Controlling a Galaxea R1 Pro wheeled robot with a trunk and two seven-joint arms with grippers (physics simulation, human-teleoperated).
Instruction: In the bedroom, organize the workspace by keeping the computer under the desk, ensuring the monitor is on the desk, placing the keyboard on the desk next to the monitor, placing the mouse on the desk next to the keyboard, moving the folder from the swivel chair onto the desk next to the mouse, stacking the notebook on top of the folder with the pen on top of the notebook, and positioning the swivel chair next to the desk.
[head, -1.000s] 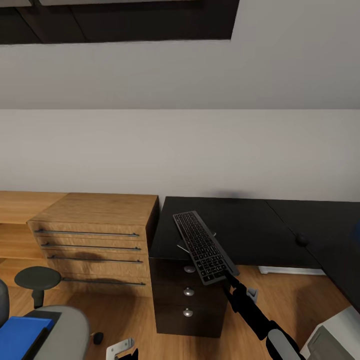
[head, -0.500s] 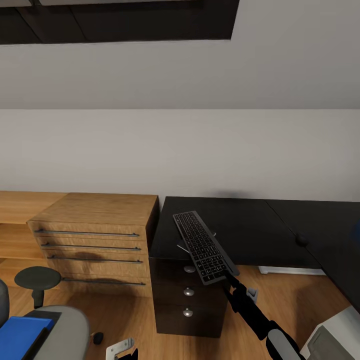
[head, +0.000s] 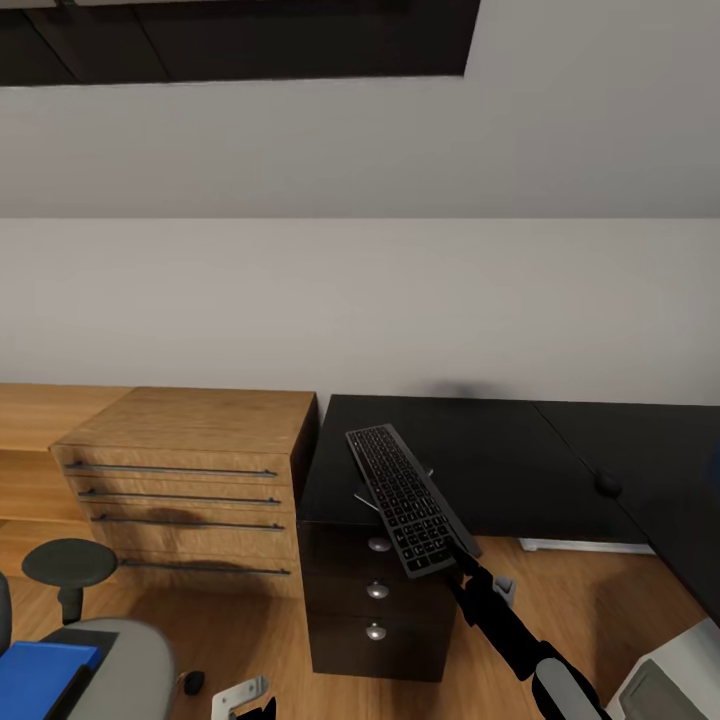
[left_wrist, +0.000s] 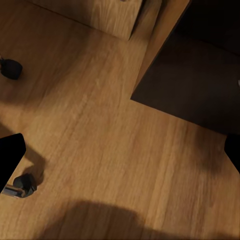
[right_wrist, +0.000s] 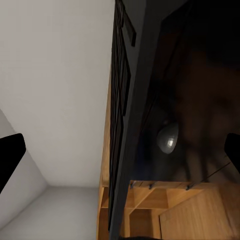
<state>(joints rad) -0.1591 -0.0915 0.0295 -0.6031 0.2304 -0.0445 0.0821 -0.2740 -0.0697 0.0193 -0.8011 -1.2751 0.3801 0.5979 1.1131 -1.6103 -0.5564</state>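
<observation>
The keyboard (head: 410, 498) is black with rows of small pale-marked keys. The surface (head: 520, 460) beneath it is glossy black, and its drawer unit (head: 375, 610) is black with round silver knobs. The drawer chest (head: 190, 480) is light wood with thin dark handles. The folder (head: 35, 680) is bright blue on the grey swivel chair (head: 125, 665). The floor (left_wrist: 100, 145) is warm brown wood grain.
</observation>
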